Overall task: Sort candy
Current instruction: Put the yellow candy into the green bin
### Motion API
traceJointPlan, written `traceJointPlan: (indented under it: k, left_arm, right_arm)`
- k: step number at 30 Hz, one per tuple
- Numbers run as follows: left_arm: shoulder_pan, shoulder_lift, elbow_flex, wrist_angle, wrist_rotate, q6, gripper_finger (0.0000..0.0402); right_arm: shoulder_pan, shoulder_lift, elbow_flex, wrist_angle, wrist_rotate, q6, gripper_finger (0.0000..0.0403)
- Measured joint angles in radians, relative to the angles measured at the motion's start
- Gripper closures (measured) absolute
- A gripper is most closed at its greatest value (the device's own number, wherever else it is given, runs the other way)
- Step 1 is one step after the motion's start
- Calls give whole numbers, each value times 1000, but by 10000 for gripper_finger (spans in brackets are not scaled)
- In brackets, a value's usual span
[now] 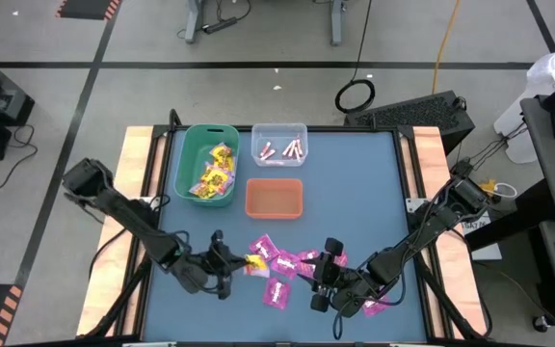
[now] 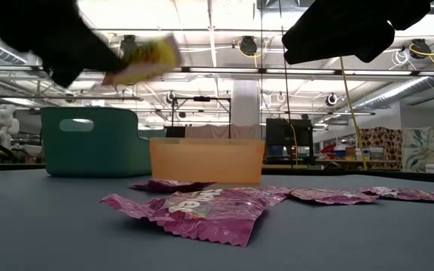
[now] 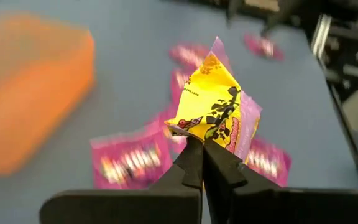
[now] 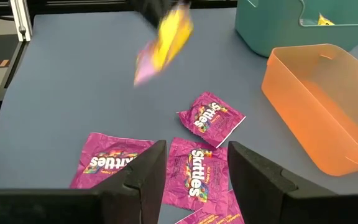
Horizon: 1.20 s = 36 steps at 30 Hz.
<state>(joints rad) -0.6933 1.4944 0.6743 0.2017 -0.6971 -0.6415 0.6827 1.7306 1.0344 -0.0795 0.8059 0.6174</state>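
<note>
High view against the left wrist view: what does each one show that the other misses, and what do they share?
Only the high view shows the green bin holding yellow packets, the clear bin holding pale sticks, and the right gripper open over the magenta packets near the table's front edge.

Only the left wrist view shows up close the left gripper shut on the yellow packet, pinching its lower edge, with a magenta layer showing behind the yellow.

Both show the orange bin, the scattered magenta packets and the blue table.

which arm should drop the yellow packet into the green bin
Left. The left gripper is already shut on the yellow packet, lifted off the table, on the green bin's side. The right gripper hangs open over magenta packets.
</note>
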Motion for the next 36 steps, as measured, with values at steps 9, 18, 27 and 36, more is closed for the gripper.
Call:
traceJointPlan:
  k: [9,18,27,36]
  left_arm:
    - [27,-165,0,3,-293,291,398]
    - [85,-211,0,-7,-355,334,398]
    - [82,-211,0,-9,-296,203,398]
    - [80,-211,0,48,-269,126,398]
  right_arm:
    - [0,0,0,0,3,0,241]
    - [0,0,0,0,4,0,241]
    - [0,0,0,0,4,0,241]
    - [0,0,0,0,2,7,241]
